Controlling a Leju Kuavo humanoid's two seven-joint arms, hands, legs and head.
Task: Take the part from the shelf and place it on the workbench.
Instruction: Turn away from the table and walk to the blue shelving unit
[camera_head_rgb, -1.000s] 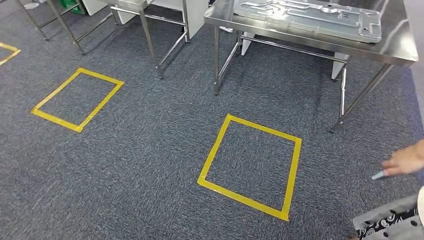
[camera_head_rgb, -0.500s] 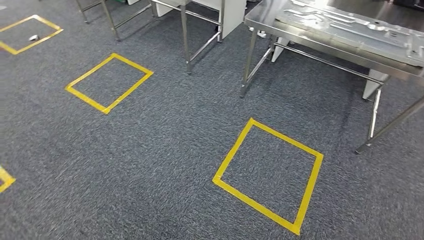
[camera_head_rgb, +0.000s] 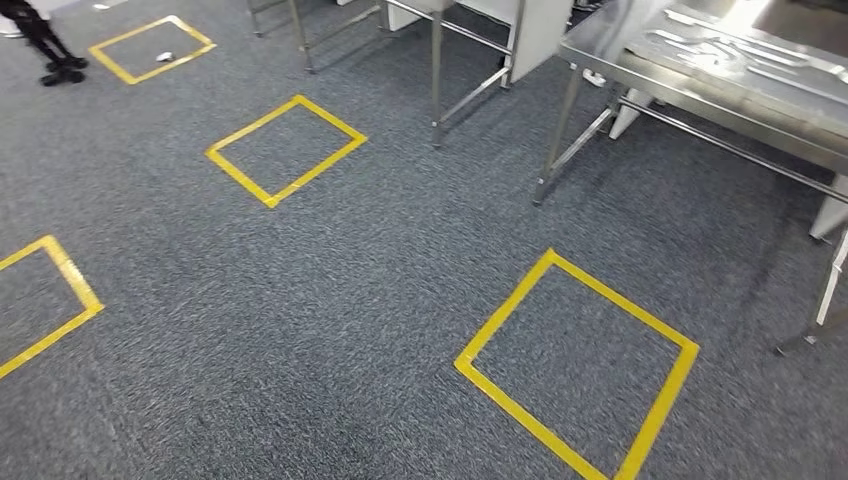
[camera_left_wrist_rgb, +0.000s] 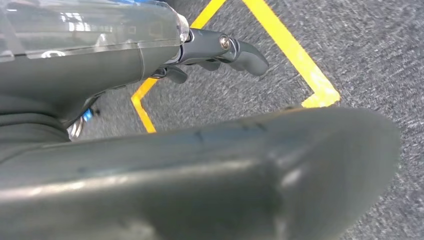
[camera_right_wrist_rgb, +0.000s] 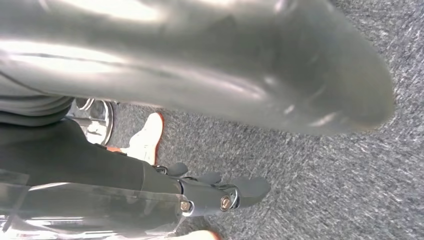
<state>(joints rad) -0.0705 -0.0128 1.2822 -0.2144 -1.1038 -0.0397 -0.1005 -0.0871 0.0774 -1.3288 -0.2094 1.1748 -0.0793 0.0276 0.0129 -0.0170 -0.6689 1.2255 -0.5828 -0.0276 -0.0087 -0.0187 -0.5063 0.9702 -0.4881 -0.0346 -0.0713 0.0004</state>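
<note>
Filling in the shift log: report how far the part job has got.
Done: nothing visibly; neither the left hand nor the right hand holds a part, fingers loose over the carpet. In hand: nothing. Left: fetch the part from the shelf and set it on the workbench, where a metal panel already lies.

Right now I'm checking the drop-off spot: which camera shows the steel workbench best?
The head view: the workbench stands at upper right with a flat metal part lying on its top. The left wrist view shows carpet and yellow tape beyond the left hand; the right wrist view shows carpet beyond the right hand.
</note>
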